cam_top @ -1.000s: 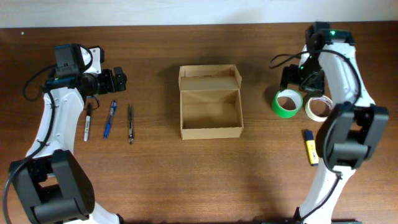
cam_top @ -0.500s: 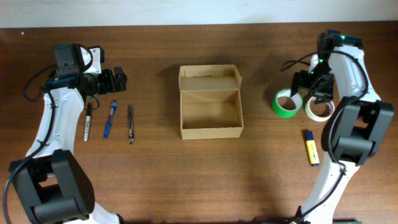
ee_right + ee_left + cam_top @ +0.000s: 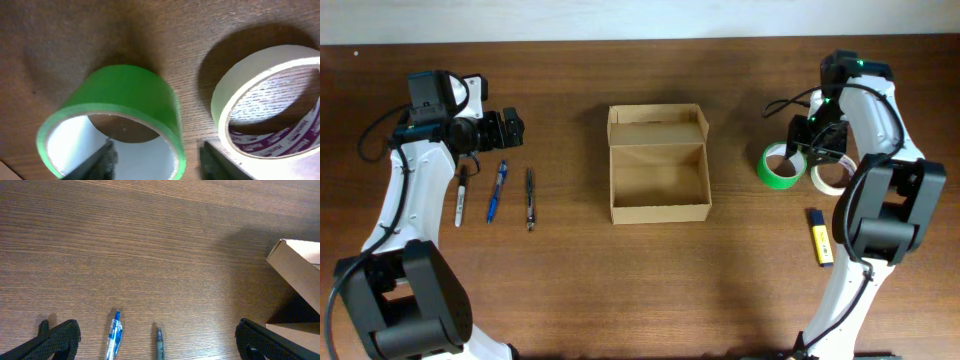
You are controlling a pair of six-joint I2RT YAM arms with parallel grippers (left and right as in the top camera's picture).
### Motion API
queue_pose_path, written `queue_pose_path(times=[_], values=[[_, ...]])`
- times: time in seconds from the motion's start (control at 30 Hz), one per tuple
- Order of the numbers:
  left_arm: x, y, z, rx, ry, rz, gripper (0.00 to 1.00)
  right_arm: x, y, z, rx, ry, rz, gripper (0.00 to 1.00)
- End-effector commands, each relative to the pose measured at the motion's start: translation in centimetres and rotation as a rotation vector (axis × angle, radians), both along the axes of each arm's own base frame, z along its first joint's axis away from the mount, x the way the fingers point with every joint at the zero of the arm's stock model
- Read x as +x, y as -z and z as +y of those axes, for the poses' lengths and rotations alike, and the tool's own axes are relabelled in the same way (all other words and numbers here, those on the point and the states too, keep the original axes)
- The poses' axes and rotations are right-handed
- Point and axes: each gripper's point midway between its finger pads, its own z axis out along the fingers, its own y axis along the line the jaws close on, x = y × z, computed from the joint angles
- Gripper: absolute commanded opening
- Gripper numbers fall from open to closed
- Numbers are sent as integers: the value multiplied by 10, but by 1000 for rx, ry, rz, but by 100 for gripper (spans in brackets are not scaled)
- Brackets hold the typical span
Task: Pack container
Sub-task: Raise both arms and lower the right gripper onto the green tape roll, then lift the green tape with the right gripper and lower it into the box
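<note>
The right gripper [image 3: 157, 159] is hanging just over the green tape roll [image 3: 115, 115]. Its jaws are apart, one inside the ring and one outside, next to the cream tape roll [image 3: 270, 110]. Over the last second it has been lowering toward the green roll and closing, so a first pick is probably coming. Well apart at mid-bench, the container [image 3: 658, 212] is sitting open and empty. Farther off, the left gripper [image 3: 518, 129] is idling spread wide above the pens [image 3: 497, 190].
</note>
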Motion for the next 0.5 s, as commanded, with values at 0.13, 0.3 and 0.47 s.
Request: queue_pose_path(times=[0.13, 0.3, 0.47], values=[[3, -2, -1, 0, 23, -10, 99, -1, 8, 0, 0, 0, 13, 49], [3, -2, -1, 0, 23, -10, 99, -9, 28, 7, 9, -6, 47, 48], [3, -2, -1, 0, 23, -10, 99, -10, 35, 8, 8, 14, 51, 35]])
